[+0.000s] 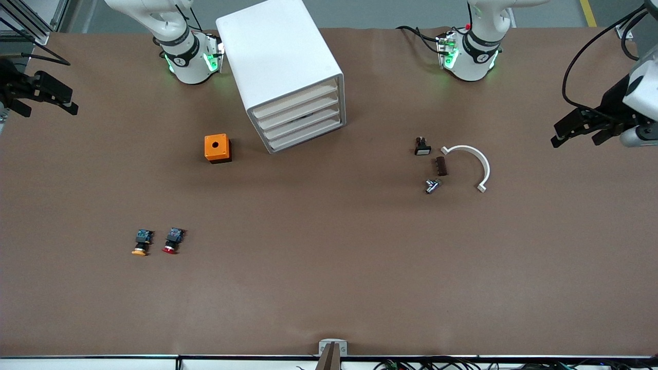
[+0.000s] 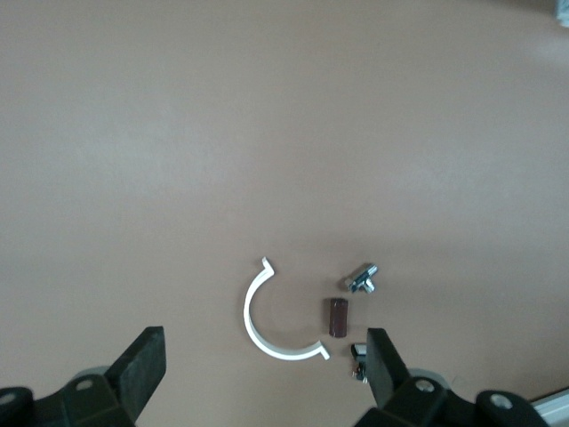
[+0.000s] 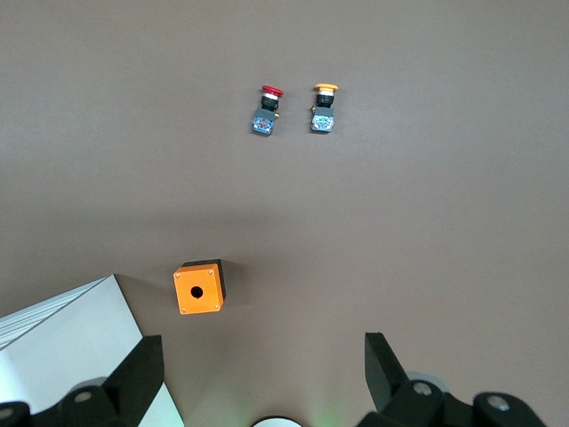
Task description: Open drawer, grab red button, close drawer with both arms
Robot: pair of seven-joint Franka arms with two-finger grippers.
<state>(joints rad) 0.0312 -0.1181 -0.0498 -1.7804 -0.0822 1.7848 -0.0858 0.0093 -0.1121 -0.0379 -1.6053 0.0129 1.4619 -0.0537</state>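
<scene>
Button [image 1: 171, 241]: lies on its side; long axis toward the front camera, red cap nearest it
Drawer [image 1: 296, 110]: closed
Left gripper [image 1: 576, 128]: fingers apart, empty
Right gripper [image 1: 43, 100]: fingers apart, empty

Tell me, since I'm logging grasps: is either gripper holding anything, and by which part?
Nothing is held: the left gripper and right gripper both stand open and empty above the table.
</scene>
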